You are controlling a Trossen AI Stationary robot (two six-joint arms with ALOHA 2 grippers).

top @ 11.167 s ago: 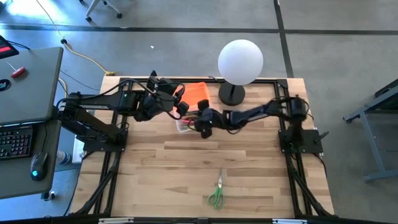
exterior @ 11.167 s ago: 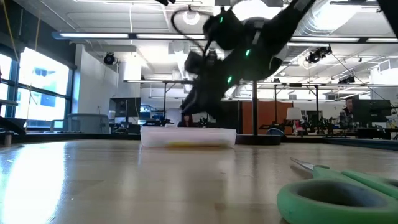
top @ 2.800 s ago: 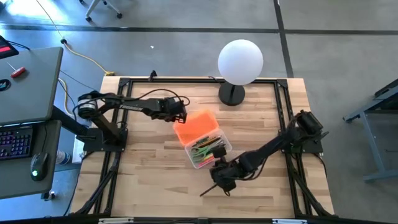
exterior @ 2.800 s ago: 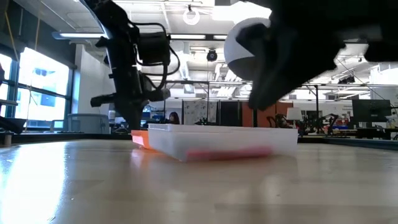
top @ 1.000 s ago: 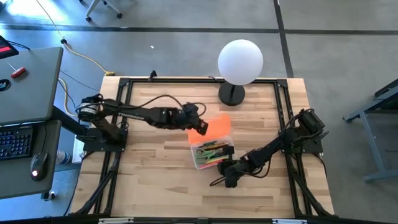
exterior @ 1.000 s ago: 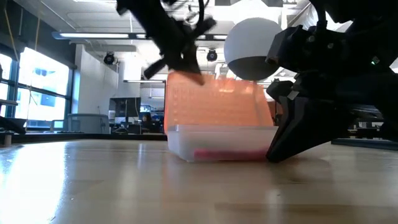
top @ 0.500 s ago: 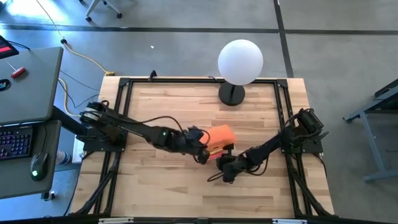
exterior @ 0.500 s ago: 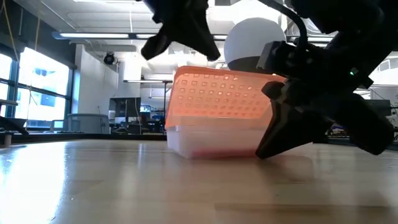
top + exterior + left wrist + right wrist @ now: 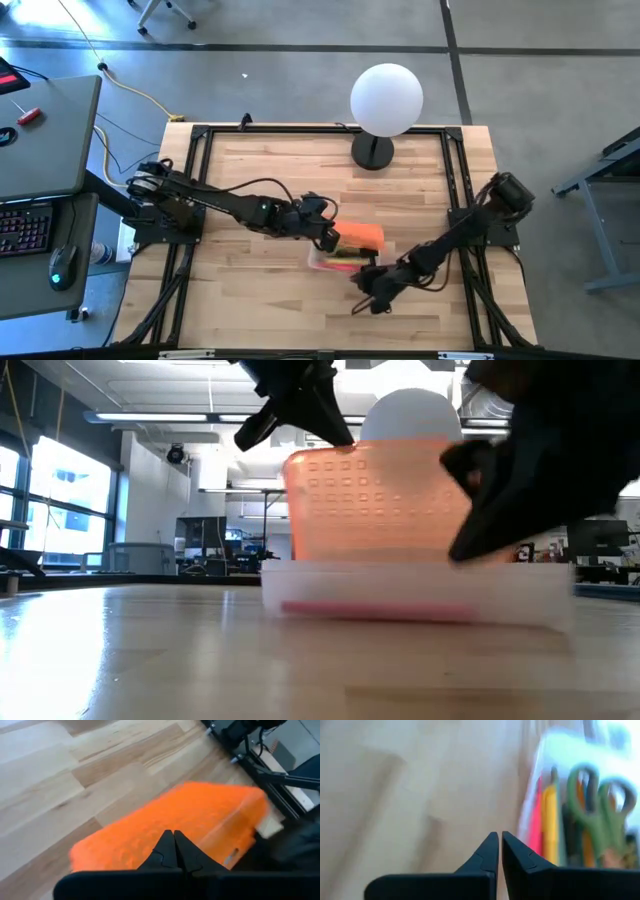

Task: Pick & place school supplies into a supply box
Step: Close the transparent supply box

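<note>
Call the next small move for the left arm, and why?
Probably press the orange lid further down onto the clear box. The shut left end effector rests on the lid, which stands tilted up; scissors and pens already lie inside. The shut right end effector sits beside the box.

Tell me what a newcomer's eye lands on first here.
The bright orange lid near the table's middle, half raised over the clear supply box, with the shut left gripper at it. Next, the white globe lamp at the far edge. The shut right gripper sits beside the box, where green-handled scissors lie among pens.
</note>
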